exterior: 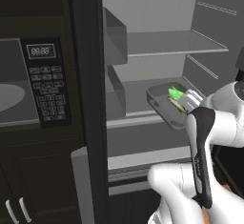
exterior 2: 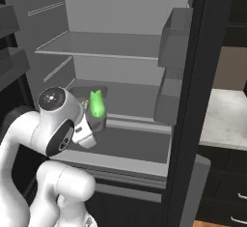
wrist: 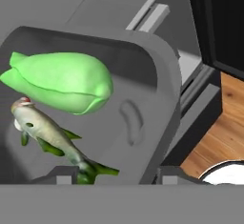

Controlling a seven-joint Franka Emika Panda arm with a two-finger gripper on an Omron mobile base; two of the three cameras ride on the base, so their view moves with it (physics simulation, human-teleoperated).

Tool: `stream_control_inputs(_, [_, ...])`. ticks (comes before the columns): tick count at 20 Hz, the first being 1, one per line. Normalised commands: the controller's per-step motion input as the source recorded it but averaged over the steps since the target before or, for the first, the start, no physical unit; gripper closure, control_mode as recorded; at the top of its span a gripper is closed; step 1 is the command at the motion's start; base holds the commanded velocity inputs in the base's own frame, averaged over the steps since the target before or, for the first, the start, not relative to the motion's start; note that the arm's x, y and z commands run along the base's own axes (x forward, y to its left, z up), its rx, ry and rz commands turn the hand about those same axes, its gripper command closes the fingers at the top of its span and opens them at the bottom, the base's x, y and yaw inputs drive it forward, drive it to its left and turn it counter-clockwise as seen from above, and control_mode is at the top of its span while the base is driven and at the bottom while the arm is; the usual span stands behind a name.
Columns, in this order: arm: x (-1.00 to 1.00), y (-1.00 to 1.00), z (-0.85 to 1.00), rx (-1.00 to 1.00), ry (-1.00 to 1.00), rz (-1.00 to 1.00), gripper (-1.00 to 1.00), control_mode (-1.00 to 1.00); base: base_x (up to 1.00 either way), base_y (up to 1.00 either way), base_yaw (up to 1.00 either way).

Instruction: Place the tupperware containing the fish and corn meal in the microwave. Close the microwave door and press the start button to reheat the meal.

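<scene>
Clear plastic tupperware sat on the middle fridge shelf, green corn and fish inside. In the hand view the tub lay directly ahead of the gripper, its near wall between the two fingers, long axis running away from us. Fingers were part open straddling that wall; we couldn't tell if they gripped it. Arm reached forward into the fridge, wrist low. Microwave stood open, well left.

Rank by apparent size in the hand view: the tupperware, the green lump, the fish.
1. The tupperware, clearly largest.
2. The green lump.
3. The fish, longer but thinner, so close to the lump.
</scene>
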Motion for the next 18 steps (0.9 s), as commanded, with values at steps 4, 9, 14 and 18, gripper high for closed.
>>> stream_control_inputs(4, [-0.42, 0.0, 0.23, 0.0, 0.02, -0.07, 1.0, -1.0, 0.0, 0.0, 0.0])
stream_control_inputs(9, [-0.22, 0.0, 0.17, 0.0, 0.05, -0.01, 1.0, -1.0, 0.0, 0.0, 0.0])
stream_control_inputs(14, [-0.03, 0.0, 0.01, 0.0, 0.02, 0.0, 1.0, 1.0, -0.31, 0.0, 0.0])
stream_control_inputs(18, [0.0, 0.0, 0.0, 0.0, 0.0, 0.0, 1.0, 1.0, -0.84, 0.0, 0.01])
